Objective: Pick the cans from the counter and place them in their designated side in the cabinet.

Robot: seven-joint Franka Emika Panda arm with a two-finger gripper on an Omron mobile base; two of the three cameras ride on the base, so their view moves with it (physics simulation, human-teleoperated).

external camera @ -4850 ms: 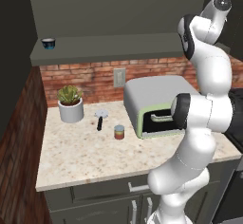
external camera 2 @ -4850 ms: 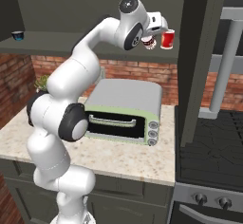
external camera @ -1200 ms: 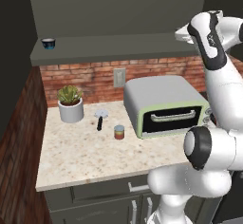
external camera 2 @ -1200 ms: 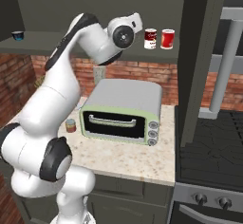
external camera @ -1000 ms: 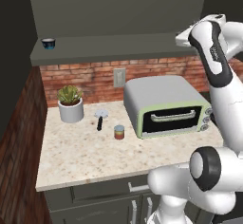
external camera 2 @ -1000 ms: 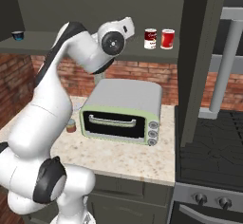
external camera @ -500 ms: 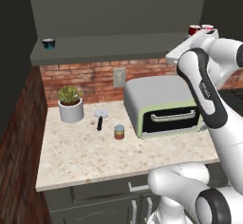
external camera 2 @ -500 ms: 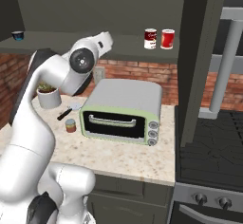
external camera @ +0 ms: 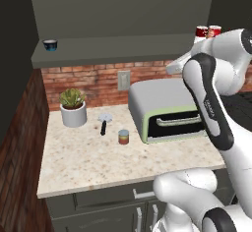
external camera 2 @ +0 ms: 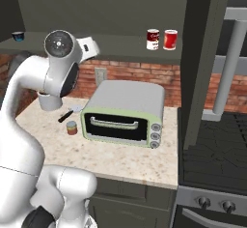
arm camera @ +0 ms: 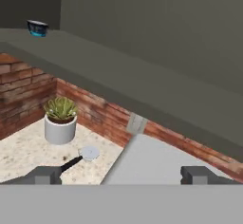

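On the cabinet [external camera: 123, 46] shelf's far left end sits a small blue bowl [external camera: 49, 44]; whether anything is in it I can't tell. Below, near the counter [external camera: 88, 159] back-left corner, a white pot [external camera: 74, 114] holds a green plant. Right of it lies a pizza cutter [external camera: 103, 124], then the orange-label can [external camera: 123, 136] stands upright and alone, mid-counter, just left of the toaster oven [external camera: 165, 110]. At the shelf's right end the dark red and white can [external camera 2: 153, 39] stands upright, close beside a brighter red can [external camera 2: 170, 39].

Gripper [arm camera: 121, 174] looks out from above the oven toward the counter's left side; fingers [arm camera: 43, 174] spread fully apart, holding nothing.

Judgement: one can shelved, the counter one left to pick. It should be rigid, light, with smooth and somewhat slippery metal walls. Grip across the body at mid-height, fingers level, squarely on opposite sides so it can't roll or tip. It's clear of the cutter and the oven, so side approach looks feasible.
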